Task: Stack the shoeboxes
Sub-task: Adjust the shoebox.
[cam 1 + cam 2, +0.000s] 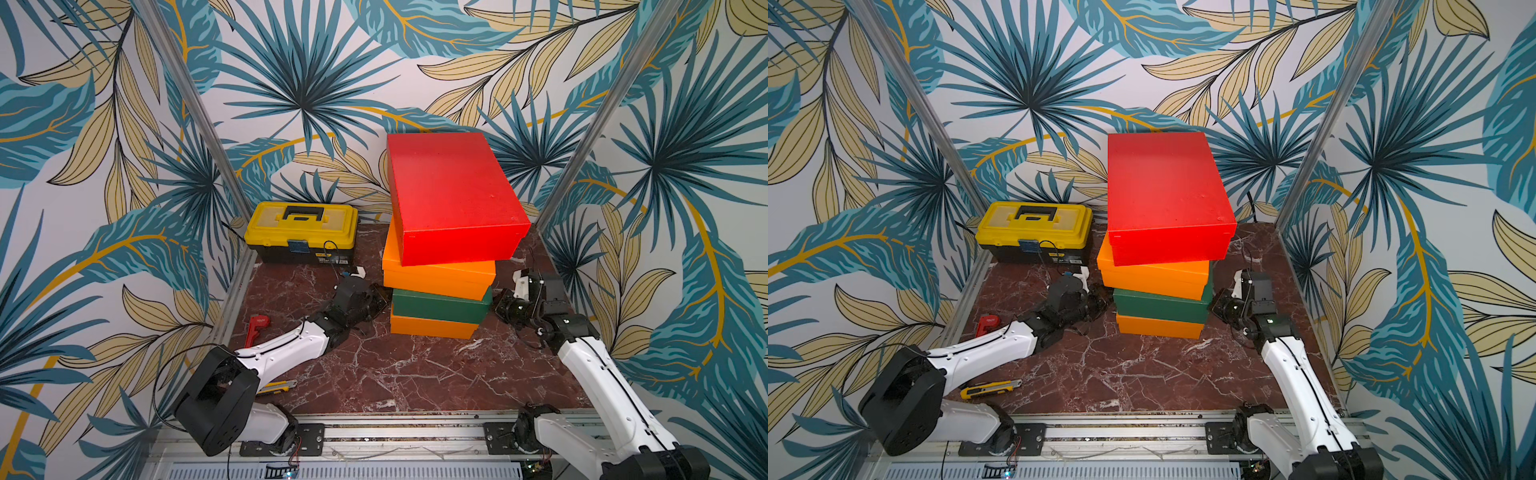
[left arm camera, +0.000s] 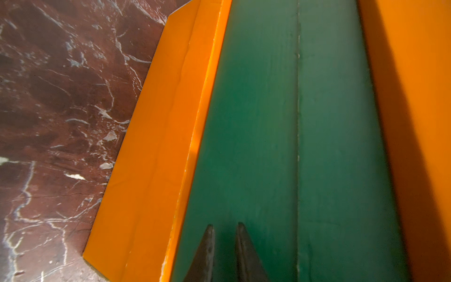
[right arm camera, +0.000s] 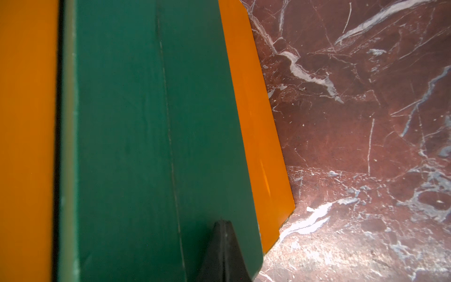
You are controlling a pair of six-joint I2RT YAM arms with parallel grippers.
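Marble tabletop [image 1: 395, 374]: left pincer [image 2: 224, 227] narrow, right pincer [image 3: 223, 223] closed, both stretched low, flanking green shoebox [image 1: 440, 307].

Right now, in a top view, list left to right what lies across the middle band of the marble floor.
Red pipe wrench → left gripper → dark green shoebox → right gripper. The yellow toolbox and utility knife overlap the wrench's span, so they are left out.

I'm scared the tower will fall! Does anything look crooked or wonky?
Yes. The red shoebox on top sits twisted and overhangs the upper orange shoebox beneath it. That orange one juts sideways past the green shoebox. The edges do not line up.
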